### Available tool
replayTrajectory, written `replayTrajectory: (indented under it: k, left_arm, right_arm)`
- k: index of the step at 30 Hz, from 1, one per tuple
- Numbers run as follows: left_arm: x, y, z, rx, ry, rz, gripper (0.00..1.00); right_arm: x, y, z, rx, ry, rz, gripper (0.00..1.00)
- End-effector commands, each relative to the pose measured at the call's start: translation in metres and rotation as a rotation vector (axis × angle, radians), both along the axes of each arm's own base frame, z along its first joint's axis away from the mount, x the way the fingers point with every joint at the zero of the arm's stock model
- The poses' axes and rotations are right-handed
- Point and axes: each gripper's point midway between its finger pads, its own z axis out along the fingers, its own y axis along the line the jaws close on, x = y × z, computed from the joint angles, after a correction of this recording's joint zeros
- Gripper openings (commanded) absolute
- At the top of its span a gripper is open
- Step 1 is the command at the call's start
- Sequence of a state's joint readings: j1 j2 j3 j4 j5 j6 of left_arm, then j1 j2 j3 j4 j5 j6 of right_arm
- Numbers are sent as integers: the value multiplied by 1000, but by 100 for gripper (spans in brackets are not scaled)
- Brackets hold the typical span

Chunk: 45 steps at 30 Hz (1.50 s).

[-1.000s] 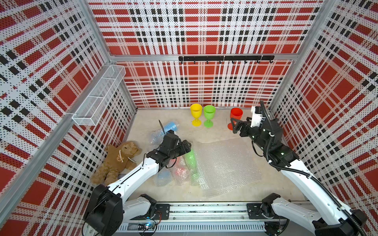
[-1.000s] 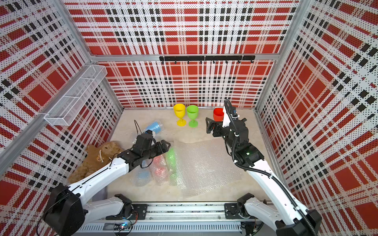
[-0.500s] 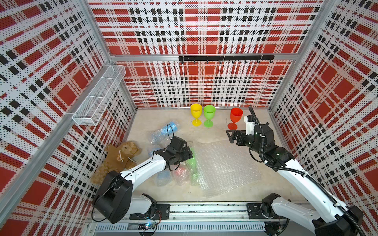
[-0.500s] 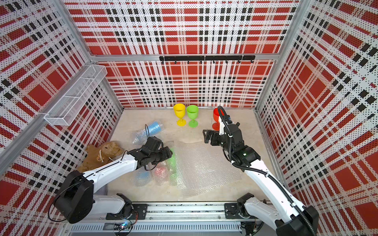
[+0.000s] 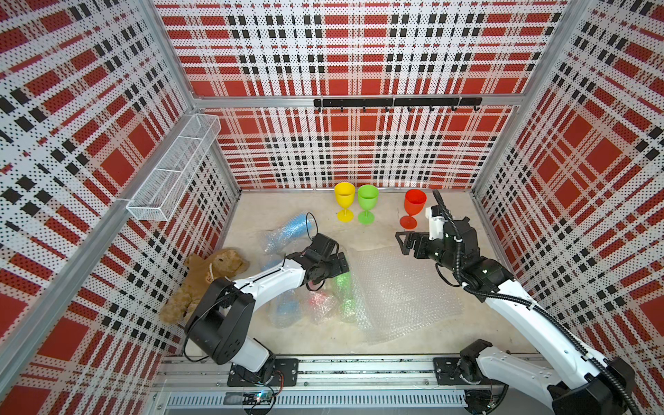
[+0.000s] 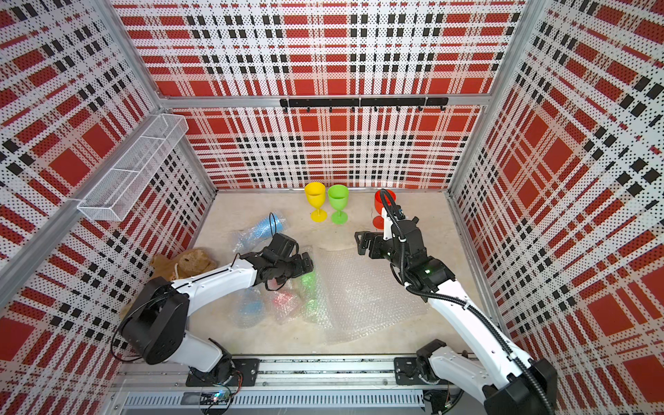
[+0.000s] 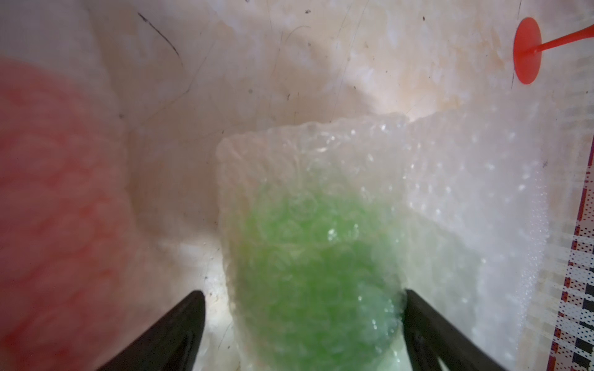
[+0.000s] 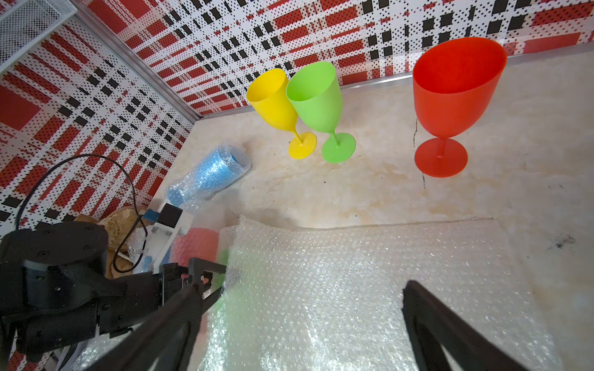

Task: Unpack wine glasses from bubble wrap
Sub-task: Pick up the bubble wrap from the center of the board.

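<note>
Bubble wrap (image 7: 305, 151), soft and slippery, is cloaking a green goblet (image 7: 308, 273) between wide jaws of left gripper (image 7: 302, 291); its loose end is looking pinchable, right gripper (image 8: 302, 284) gaping empty.

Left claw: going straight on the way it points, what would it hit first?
Probably the bubble-wrapped green goblet, lying right ahead between the tips of the open left claw; depth is unclear.

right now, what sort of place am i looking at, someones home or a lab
Probably a robot test booth, not a home: plaid perforated walls box in a table, two robot arms stand on a rail at its front, and a wire basket and hook rack hang on them.
</note>
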State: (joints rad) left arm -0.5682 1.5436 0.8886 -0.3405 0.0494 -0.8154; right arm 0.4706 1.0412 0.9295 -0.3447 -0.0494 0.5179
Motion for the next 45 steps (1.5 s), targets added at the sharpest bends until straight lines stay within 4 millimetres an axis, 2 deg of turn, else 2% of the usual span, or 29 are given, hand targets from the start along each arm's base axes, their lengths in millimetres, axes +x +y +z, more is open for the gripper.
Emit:
replayTrajectory:
  k: [1, 6, 12, 17, 20, 23, 25, 28, 32, 37, 40, 43, 45]
  left_arm:
    - [1, 1, -12, 47, 25, -23, 94]
    - [2, 0, -30, 78, 64, -44, 92]
    - [4, 4, -40, 91, 90, -56, 91]
    - [11, 16, -26, 77, 62, -49, 77]
    - [12, 30, -18, 74, 52, -37, 71]
    - [13, 46, -7, 84, 34, -19, 69]
    - [14, 55, 5, 95, 12, -5, 70]
    - [16, 72, 26, 139, -26, 31, 70]
    - [23, 89, 75, 174, -146, 94, 70]
    - [26, 103, 131, 164, -269, 134, 69]
    - [24, 91, 160, 85, -342, 93, 69]
    - [20, 62, 186, -71, -426, 0, 69]
    - [12, 33, 200, -202, -476, -106, 69]
  right_arm:
    - [0, 5, -11, 2, 23, 23, 100]
    - [0, 7, -21, -8, 47, 30, 100]
    - [0, 8, -33, -11, 79, 35, 100]
    - [1, 13, -48, 12, 174, 20, 100]
    - [-4, 18, -42, 58, 155, 48, 100]
    - [-9, 25, -34, 88, 128, 101, 100]
    - [-9, 26, -37, 82, 150, 103, 100]
    - [-9, 24, -57, 39, 236, 86, 100]
    - [-20, 24, -89, -45, 343, 101, 99]
    - [-44, 36, -125, -184, 433, 175, 85]
    - [-51, 41, -133, -207, 451, 199, 78]
    - [-59, 57, -120, -127, 395, 286, 89]
    - [-63, 63, -102, -80, 342, 325, 93]
